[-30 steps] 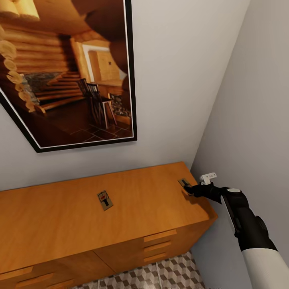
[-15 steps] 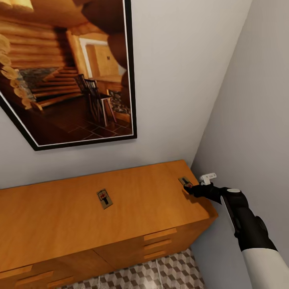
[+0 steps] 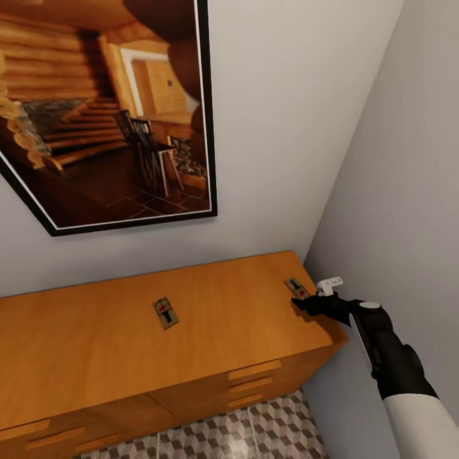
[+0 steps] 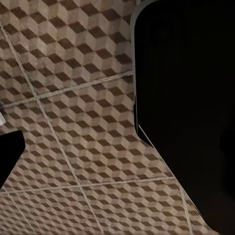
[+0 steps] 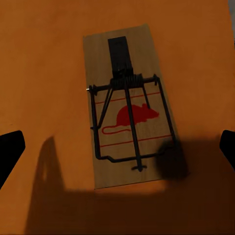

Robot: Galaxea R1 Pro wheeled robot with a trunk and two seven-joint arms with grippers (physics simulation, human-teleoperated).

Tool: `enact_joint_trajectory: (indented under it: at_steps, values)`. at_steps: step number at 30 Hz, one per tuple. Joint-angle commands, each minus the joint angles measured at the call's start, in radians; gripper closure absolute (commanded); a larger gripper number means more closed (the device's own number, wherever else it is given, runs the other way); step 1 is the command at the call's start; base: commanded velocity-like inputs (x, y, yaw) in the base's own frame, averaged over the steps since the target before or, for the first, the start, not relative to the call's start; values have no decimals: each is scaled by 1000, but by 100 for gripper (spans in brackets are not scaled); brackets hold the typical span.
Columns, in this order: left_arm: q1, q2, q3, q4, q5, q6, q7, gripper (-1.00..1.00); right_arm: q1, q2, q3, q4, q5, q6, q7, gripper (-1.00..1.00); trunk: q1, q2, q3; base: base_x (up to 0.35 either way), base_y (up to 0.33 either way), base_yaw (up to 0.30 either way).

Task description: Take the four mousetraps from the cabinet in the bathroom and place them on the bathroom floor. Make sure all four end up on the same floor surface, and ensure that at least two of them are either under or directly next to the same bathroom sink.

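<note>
Right gripper [image 3: 299, 299] fingers spread over mousetrap [image 5: 129, 105] at cabinet [image 3: 95, 344] corner; second mousetrap [image 3: 166, 312] mid-top; left fingers unclear.

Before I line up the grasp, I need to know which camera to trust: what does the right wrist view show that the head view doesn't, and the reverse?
Right wrist: the trap's red mouse print and dark wire bar.

Head: a second flat brown wooden mousetrap mid-cabinet, the framed log-cabin picture, the cube-patterned tiled floor, and the right gripper.

Both: the flat wooden mousetrap near the cabinet's right end, on the orange wooden cabinet top.
</note>
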Motion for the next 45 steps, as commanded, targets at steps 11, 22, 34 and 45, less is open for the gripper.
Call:
enact_joint_trajectory:
  at_steps: [11,22,34,45]
  values:
    - [-2,1,-3,5,-7,-6,7,-100,0,0,-2,3,12,-7,10,-100,0,-2,-9,0,0,0]
    - [-2,1,-3,5,-6,-6,7,-100,0,0,-2,3,12,-8,10,-100,0,-2,-10,0,0,0]
    - [-2,1,-3,5,-6,-6,7,-100,0,-1,-3,3,16,-10,10,-100,0,-2,-10,0,0,0]
    - [-1,1,-3,5,-6,-6,7,-100,-1,1,-1,3,77,-37,8,-100,0,-2,-10,0,0,0]
